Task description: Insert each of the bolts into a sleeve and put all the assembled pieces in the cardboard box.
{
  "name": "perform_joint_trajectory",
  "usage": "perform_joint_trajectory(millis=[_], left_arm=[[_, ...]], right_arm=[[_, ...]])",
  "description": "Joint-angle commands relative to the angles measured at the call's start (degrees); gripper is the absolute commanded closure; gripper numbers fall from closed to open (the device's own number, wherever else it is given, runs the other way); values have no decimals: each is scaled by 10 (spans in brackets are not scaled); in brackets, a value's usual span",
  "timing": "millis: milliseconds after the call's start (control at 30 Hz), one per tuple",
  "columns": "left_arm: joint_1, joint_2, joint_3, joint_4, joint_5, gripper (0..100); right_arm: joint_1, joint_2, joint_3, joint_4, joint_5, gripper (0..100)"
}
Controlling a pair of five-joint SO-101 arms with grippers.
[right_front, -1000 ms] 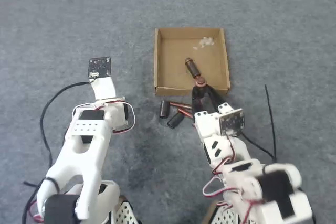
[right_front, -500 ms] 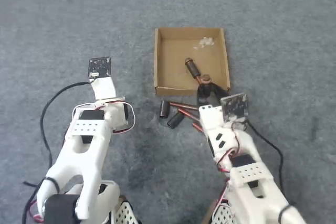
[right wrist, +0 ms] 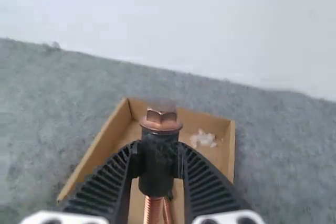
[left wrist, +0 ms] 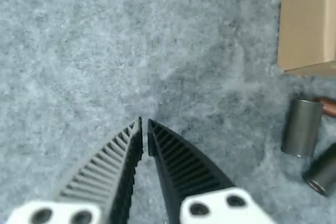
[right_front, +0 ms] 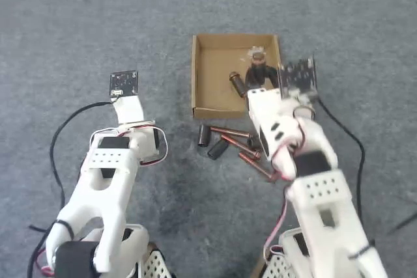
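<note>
While the right gripper [right wrist: 157, 153] is clamped on a bolt-and-sleeve [right wrist: 159, 135] over the cardboard box [right_front: 212, 63], one finished piece [right_front: 238, 84] is already inside. Three sleeves [right_front: 204, 135] and three bolts [right_front: 233, 133] are left just outside it, and the left gripper [left wrist: 144, 127] is pretty much closed, empty

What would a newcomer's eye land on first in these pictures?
The right tool gripping a bolted sleeve, copper head showing, over the cardboard box, where another assembled piece lies. Next, the loose sleeves and bolts on the carpet in front of the box, and the left tool shut nearby.
</note>
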Motion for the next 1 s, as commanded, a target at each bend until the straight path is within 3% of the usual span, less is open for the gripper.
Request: perform_joint_trajectory(millis=[0,267,867,967], left_arm=[[-2,1,-28,-4,3,988],[-4,0,-30,-4,3,988],[-6,4,-42,-4,2,988],[-6,4,-42,-4,2,988]], right_arm=[[5,78,-105,20,-2,993],[23,300,-256,22,132,993],[45,643,-484,26,127,992],[46,675,-523,80,128,992]])
